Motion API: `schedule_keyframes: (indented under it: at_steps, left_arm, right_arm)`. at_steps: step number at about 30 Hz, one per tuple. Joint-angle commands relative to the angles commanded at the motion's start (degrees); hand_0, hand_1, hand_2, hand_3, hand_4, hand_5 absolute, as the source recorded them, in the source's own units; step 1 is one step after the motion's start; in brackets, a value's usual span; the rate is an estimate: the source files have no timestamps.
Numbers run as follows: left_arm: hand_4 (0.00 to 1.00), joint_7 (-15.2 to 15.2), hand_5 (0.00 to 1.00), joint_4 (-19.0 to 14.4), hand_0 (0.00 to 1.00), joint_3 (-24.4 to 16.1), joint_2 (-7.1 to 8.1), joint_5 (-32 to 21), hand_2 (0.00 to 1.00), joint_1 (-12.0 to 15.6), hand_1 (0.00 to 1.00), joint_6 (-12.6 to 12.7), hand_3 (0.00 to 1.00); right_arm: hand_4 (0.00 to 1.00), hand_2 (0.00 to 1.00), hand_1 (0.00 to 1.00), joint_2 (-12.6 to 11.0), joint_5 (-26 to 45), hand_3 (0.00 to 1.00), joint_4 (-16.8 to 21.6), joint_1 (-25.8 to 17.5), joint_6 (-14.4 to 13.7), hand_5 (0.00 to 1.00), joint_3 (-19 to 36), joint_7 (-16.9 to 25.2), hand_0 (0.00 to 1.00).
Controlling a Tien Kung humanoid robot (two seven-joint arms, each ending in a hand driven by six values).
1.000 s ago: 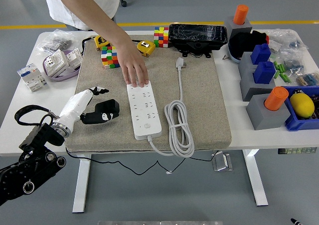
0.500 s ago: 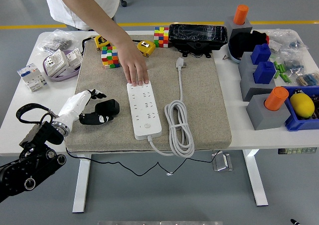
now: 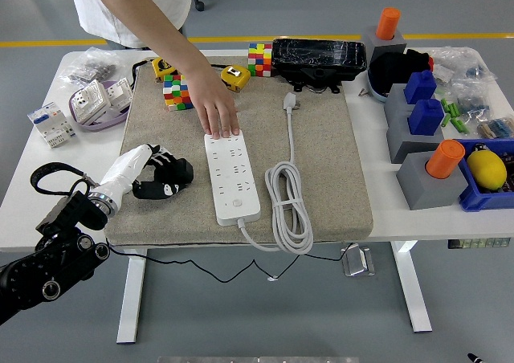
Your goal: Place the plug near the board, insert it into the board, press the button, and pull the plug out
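Note:
A black plug [image 3: 170, 178] lies on the beige mat [image 3: 321, 154], left of the white power strip [image 3: 233, 178]. My left hand [image 3: 152, 166] comes in from the lower left, its fingers curled over the top of the black plug and touching it. A person's hand [image 3: 217, 110] presses down on the strip's far end. The strip's own white plug [image 3: 290, 100] lies further right, with its cable coiled [image 3: 287, 206] beside the strip. The strip's button [image 3: 237, 203] is at its near end.
Colour cubes [image 3: 177, 91] and yellow tape measures [image 3: 234, 75] lie at the mat's far edge by a black case [image 3: 318, 56]. Grey blocks with orange and blue pegs [image 3: 426, 150] stand on the right. White modules [image 3: 52, 124] and a dish [image 3: 100, 104] sit left.
My left hand has dropped toward the black plug, and its fingers have closed from spread above it to resting on it. The person's hand stays on the strip.

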Motion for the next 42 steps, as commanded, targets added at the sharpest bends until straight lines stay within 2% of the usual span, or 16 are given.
schedule_keyframes:
  at_steps: [2,3,15,21,34,42]
  left_arm:
    - [0.786,-0.43,0.212,-0.10,0.593,0.07,0.02,0.02,0.556,-0.03,0.537,0.38,0.551]
    - [0.755,-0.80,0.143,-0.17,0.430,0.08,0.06,-0.01,0.463,-0.03,0.440,0.62,0.524]
    - [0.737,-2.85,0.112,-3.13,0.421,-0.56,0.76,-0.14,0.455,0.02,0.437,1.14,0.522]
    - [0.739,-3.90,0.106,-4.39,0.430,0.47,0.34,-0.46,0.463,-0.70,0.452,1.39,0.526]
    - [0.737,-4.37,0.108,-2.17,0.433,4.54,-1.68,-0.49,0.467,-2.87,0.458,2.88,0.528]
    - [0.737,-4.01,0.111,-0.62,0.433,5.69,-2.63,-0.38,0.471,-3.49,0.459,4.12,0.529]
  right_arm:
    - [0.951,0.665,0.647,0.04,-0.02,0.558,0.02,0.01,-0.01,0.508,0.11,0.01,0.611]
    - [0.952,0.665,0.647,0.04,-0.02,0.559,0.02,0.01,-0.02,0.507,0.13,0.01,0.611]
    - [0.952,0.665,0.647,0.07,-0.08,0.559,0.00,-0.14,-0.01,0.507,0.17,0.01,0.611]
    - [0.952,0.665,0.647,0.08,-0.03,0.559,0.00,-0.09,-0.02,0.508,0.14,0.02,0.611]
    - [0.953,0.666,0.647,0.10,0.12,0.559,-0.02,-0.14,0.02,0.508,-0.10,0.01,0.611]
    - [0.954,0.665,0.647,0.13,0.18,0.559,0.04,-0.04,0.01,0.507,-0.10,0.02,0.612]
